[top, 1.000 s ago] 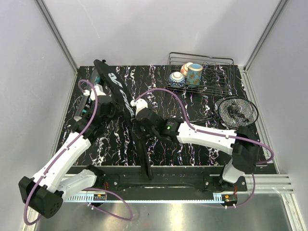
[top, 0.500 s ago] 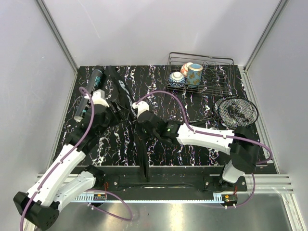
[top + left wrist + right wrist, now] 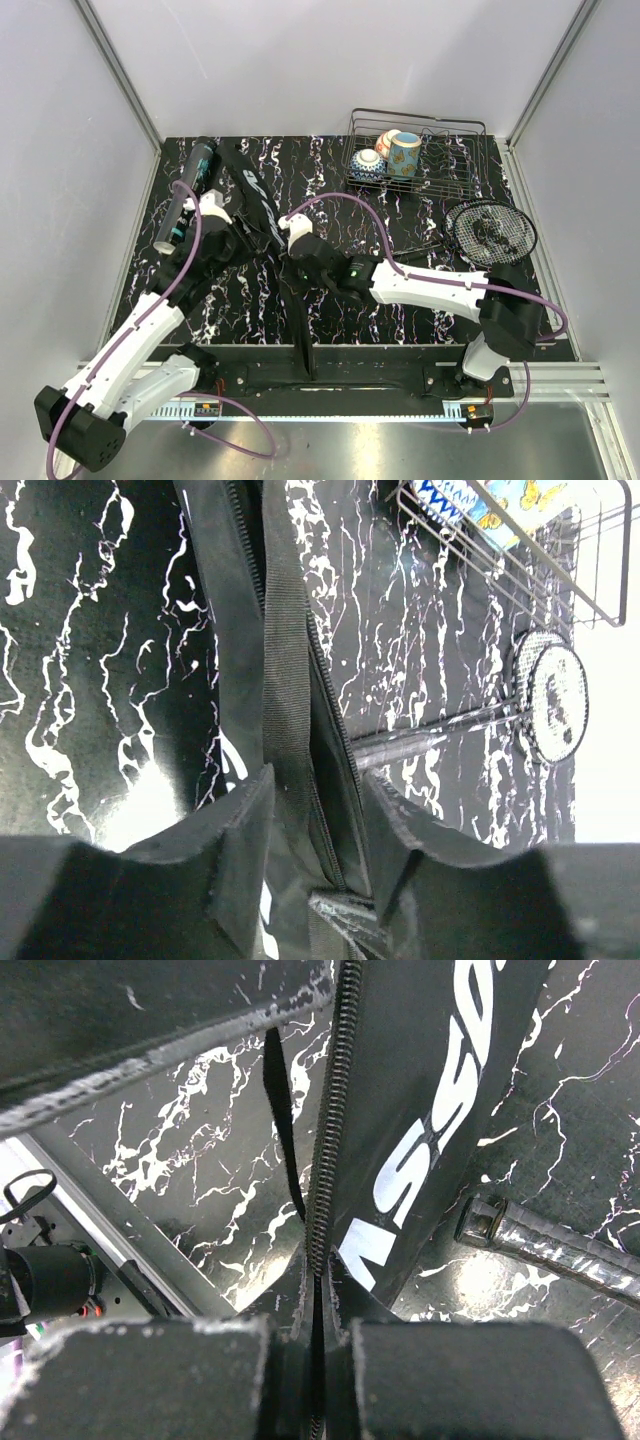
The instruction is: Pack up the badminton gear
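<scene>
The long black bag [image 3: 262,205] with white lettering lies from the far left toward the near edge. My left gripper [image 3: 238,240] is part open around its strap and zipper edge [image 3: 300,730]. My right gripper [image 3: 300,252] is shut on the bag's zipper edge [image 3: 330,1160], next to the white lettering [image 3: 440,1110]. The black racket [image 3: 488,232] lies at the right, its handle [image 3: 545,1245] close to the bag; it also shows in the left wrist view [image 3: 550,695]. The dark tube [image 3: 186,195] lies at the far left beside the bag. No shuttlecocks are in view.
A wire basket [image 3: 440,128] with painted ceramic cups [image 3: 398,152] stands at the back right and shows in the left wrist view [image 3: 540,570]. The table has a black marbled top [image 3: 420,215]. White walls stand on three sides, and a metal rail runs along the near edge.
The bag's far end, held up a second ago, has come down and now lies flatter beside the tube. Both grippers have shifted a little with the bag.
</scene>
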### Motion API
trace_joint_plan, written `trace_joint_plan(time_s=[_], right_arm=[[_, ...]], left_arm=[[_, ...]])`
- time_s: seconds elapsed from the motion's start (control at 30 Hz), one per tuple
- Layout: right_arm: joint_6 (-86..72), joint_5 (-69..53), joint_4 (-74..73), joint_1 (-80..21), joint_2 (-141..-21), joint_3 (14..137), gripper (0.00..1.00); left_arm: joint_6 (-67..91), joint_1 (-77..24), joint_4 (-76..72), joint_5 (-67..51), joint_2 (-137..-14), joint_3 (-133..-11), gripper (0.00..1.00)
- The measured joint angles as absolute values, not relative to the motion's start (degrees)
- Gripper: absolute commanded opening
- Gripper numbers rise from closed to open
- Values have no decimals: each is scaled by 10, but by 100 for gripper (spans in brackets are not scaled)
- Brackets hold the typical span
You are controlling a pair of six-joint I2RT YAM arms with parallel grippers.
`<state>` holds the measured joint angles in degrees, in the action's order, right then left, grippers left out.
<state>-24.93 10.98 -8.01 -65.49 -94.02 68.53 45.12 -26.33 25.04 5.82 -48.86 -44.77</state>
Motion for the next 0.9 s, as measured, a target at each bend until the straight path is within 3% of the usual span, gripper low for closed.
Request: trace_joint_plan(time_s=[0.13,0.27,0.4,0.57,0.87,0.9], right_arm=[[-253,109,-79,-655,-933,685,0],[-254,109,-78,-655,-927,684,0],[-254,109,-77,-655,-927,682,0],[-254,109,-76,-655,-927,682,0],[-253,109,-76,-655,-927,682,0],[-253,109,-76,-655,-927,682,0]], left_arm=[[462,-263,252,56,-493,-447,39],[469,-263,265,63,-488,-447,52],[481,-263,269,64,-473,-444,52],[486,-263,260,62,-487,-444,44],[496,-263,239,57,-543,-444,46],[496,-263,233,57,-551,-444,42]])
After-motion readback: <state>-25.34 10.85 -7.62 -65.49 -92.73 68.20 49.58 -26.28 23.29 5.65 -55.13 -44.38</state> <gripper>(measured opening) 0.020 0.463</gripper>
